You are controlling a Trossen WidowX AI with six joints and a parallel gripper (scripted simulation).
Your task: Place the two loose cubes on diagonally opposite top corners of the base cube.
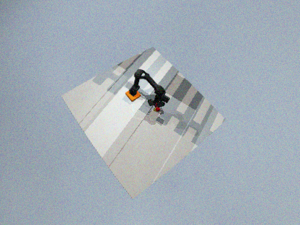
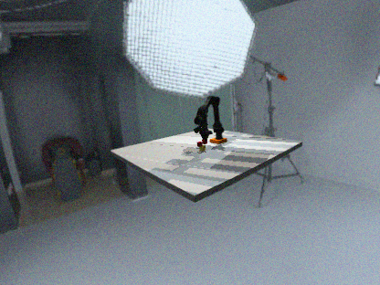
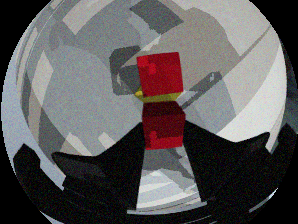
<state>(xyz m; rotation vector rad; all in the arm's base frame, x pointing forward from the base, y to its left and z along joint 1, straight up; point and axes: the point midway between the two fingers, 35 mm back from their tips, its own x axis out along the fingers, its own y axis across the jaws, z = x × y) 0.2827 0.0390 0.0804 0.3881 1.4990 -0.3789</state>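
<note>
1. Jaws of the gripper (image 1: 156, 104) (image 2: 205, 141) (image 3: 164, 129) grip a red cube (image 1: 156, 104) (image 2: 205, 142) (image 3: 164, 131) by opposite faces, likely the surest hold: rigid, probably light.
2. Just beyond, another red cube (image 1: 158, 109) (image 2: 199, 143) (image 3: 161, 74) tops the yellow base cube (image 1: 155, 109) (image 2: 202, 149) (image 3: 161, 98), likely easily nudged.

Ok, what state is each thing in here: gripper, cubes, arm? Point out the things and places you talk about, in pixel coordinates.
Black parallel-jaw gripper (image 1: 157, 104) (image 2: 204, 141) (image 3: 162, 124): shut on the darker red cube.
Darker red cube (image 3: 164, 125): held between the fingers.
Brighter red cube (image 1: 157, 109) (image 2: 199, 143) (image 3: 160, 74): resting on the yellow cube.
Yellow cube (image 2: 202, 149) (image 3: 159, 97): mostly hidden in the wrist view, under the brighter red cube.
Black six-joint arm (image 1: 151, 81) (image 2: 216, 116): bent, reaching down.
</note>
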